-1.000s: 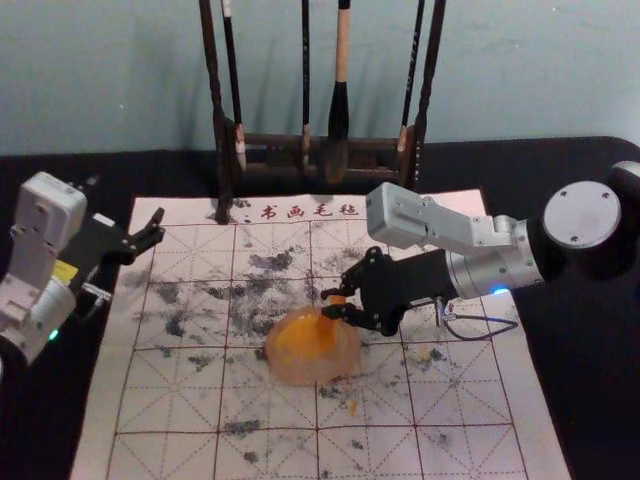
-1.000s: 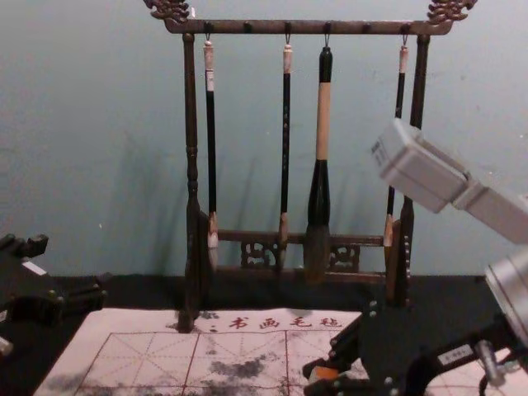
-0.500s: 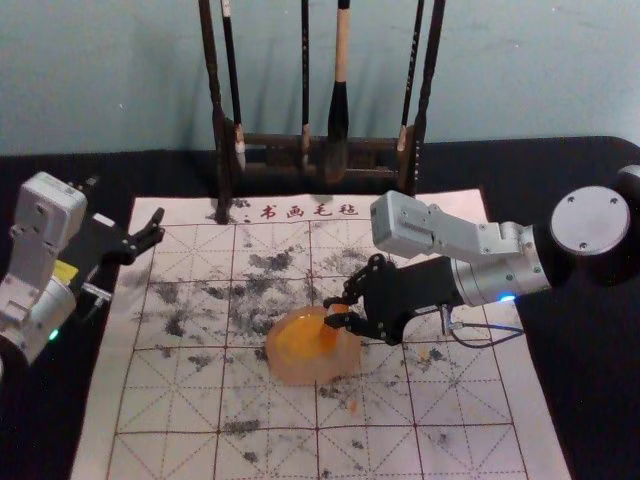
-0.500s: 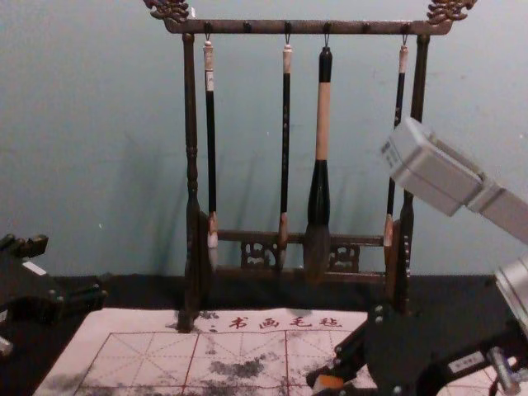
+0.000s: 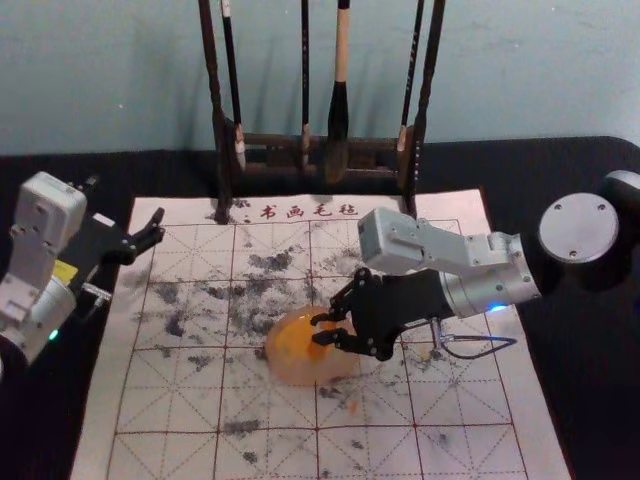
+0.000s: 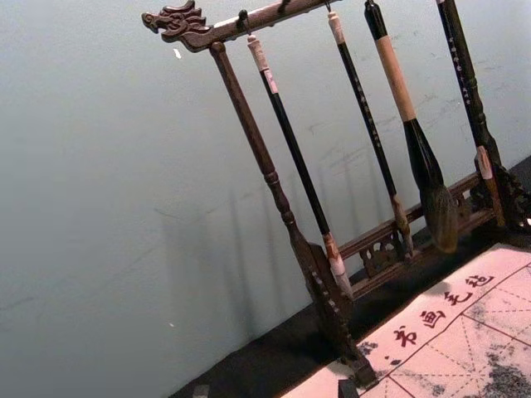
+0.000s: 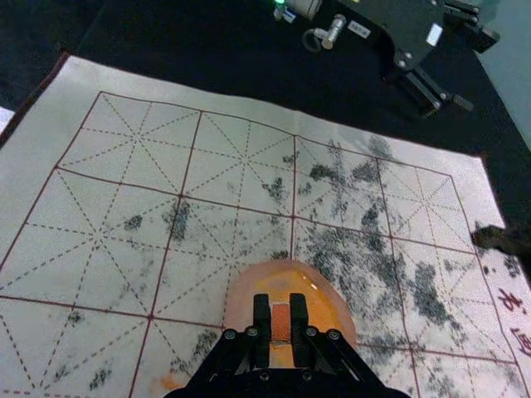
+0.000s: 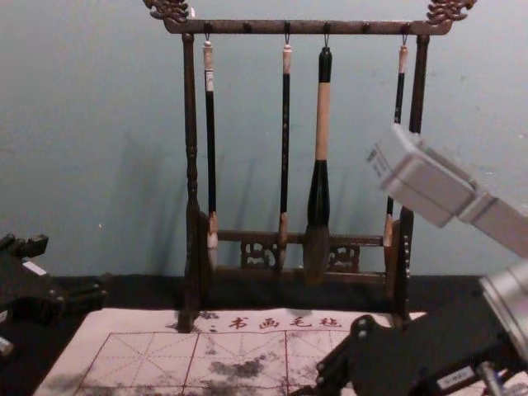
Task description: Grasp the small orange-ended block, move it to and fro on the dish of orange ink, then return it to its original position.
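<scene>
While the small orange-ended block [image 7: 280, 322] is pinched between the right gripper's [image 5: 317, 329] jaws, it is held over the dish of orange ink [image 5: 283, 365], orange end up towards the wrist camera. Grasp: done. Carry to dish: done. Inking pass: judged under way; contact with the ink can't be confirmed, since the lower end is hidden. Number of strokes can't be told. Left to do: finish the to-and-fro, lift clear, put the block back at its start spot, release. Start spot can't be identified. Past halfway at a guess. Left gripper [image 8: 72, 267] is parked beyond the mat's left edge, jaws spread, nothing held.

Writing: 书画毛毡 is printed in red characters [image 5: 309, 211] along the far edge of the gridded mat [image 5: 175, 455], roughly "calligraphy and painting felt". Small characters are carried on the handles of some brushes hung on the dark rack [image 8: 309, 27]; too small to be read. A white label [image 8: 455, 379] is fixed on the right arm, a yellow one [image 5: 64, 272] on the left arm; text on both illegible. No brand name can be made out.
</scene>
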